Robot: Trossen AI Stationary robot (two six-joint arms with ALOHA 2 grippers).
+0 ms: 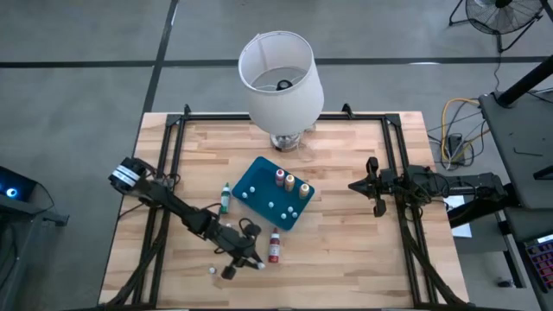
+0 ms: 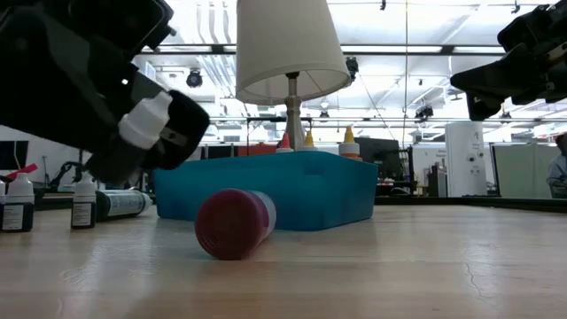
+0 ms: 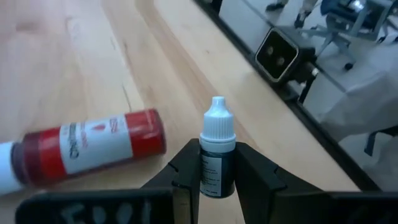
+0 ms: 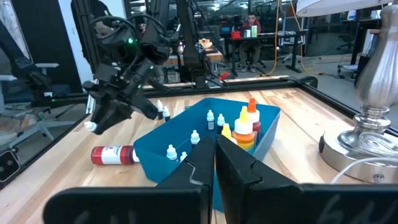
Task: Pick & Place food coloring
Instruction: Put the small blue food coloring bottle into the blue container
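Partly done. Already standing in the blue tray (image 1: 263, 186), beyond the left gripper (image 1: 232, 270): some small bottles (image 4: 247, 127). Lying on the wood just beside that gripper: red bottle (image 3: 93, 146). Pinched between its fingers, tip up: small dark bottle (image 3: 216, 155), still to go in. Waiting well apart, fingers shut on nothing: right gripper (image 1: 373, 186).

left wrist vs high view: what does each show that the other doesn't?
Left wrist only: the left tool is shut on a small dark bottle with a white cap, and the label on the red bottle shows.

High only: the blue tray, the lamp, a green bottle lying beside the tray, and the right tool waiting over the table's right side.

Both: the red bottle lying on the wooden table near the left tool.
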